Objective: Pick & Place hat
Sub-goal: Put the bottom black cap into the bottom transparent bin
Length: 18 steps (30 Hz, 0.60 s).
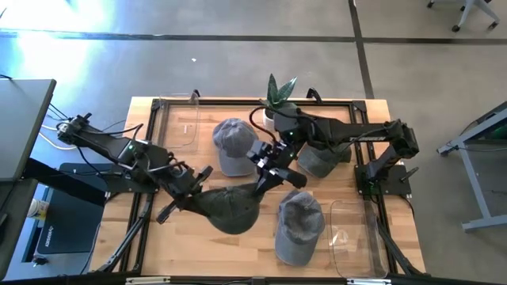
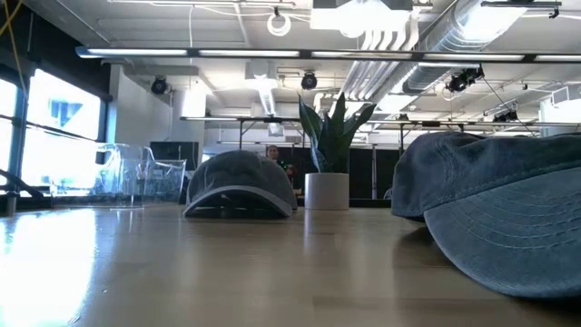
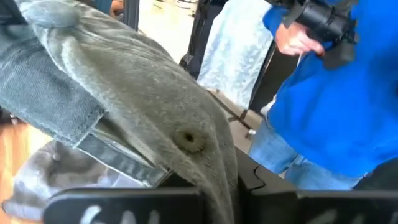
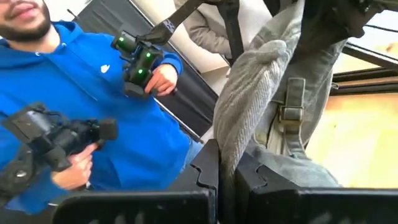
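The left gripper (image 1: 192,188) is clenched on the left edge of a dark hat (image 1: 230,210), held over the near middle of the table (image 1: 158,249). The right gripper (image 1: 271,176) pinches the same hat's right edge — its fingers are tight on a fold of cloth by the strap buckle (image 4: 287,112). So the hat hangs stretched between both grippers. Far of it lies a second hat (image 1: 234,145), and to the right, near the front edge, a third hat (image 1: 299,226). A potted plant (image 1: 279,99) stands at the far middle. A clear bin (image 1: 352,237) sits at the near right. Beyond the table, a person in a blue hoodie (image 4: 81,112) holds controllers.
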Tool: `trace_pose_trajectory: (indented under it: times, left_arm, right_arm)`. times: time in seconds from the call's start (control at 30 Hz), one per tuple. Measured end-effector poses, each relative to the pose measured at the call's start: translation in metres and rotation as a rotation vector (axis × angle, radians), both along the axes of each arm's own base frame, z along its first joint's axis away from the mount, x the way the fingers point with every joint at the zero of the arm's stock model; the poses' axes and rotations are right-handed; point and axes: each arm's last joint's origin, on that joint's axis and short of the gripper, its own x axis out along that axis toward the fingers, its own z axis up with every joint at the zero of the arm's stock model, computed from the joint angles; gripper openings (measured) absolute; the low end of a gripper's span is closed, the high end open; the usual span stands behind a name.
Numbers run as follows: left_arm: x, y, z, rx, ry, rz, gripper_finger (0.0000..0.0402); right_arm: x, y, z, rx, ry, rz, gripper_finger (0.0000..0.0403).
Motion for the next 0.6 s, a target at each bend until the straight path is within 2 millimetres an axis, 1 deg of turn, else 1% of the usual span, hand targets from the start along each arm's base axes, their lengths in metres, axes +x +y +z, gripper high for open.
trace_pose_trajectory:
  times: [0.1,0.2,0.37,0.43,0.5,0.53,0.6]
  left_arm:
    - [0.000,0.002,-0.001,-0.043,0.056,0.054,0.0041]
    - [0.000,0.002,-0.004,-0.047,0.091,0.086,0.0073]
    - [-0.001,0.003,-0.007,-0.032,0.129,0.100,0.0157]
    - [-0.005,0.006,0.000,-0.021,0.104,0.133,0.0193]
    - [-0.007,0.009,0.013,-0.030,0.044,0.172,0.0224]
    - [-0.008,0.010,0.017,-0.018,0.025,0.195,0.0238]
    - [-0.007,0.011,0.017,0.015,0.011,0.240,0.0258]
  right_arm:
    - [-0.001,-0.003,0.003,-0.005,-0.031,-0.021,0.0002]
    - [0.000,-0.005,0.006,0.002,-0.050,-0.030,0.0002]
    - [0.000,0.000,0.005,-0.019,-0.066,-0.034,0.0002]
    - [0.000,0.001,0.005,-0.026,-0.073,-0.034,0.0002]
    - [0.000,0.001,0.005,-0.038,-0.088,-0.033,0.0002]
    - [0.000,0.002,0.005,-0.042,-0.093,-0.033,0.0002]
    - [0.000,0.002,0.005,-0.054,-0.104,-0.034,0.0001]
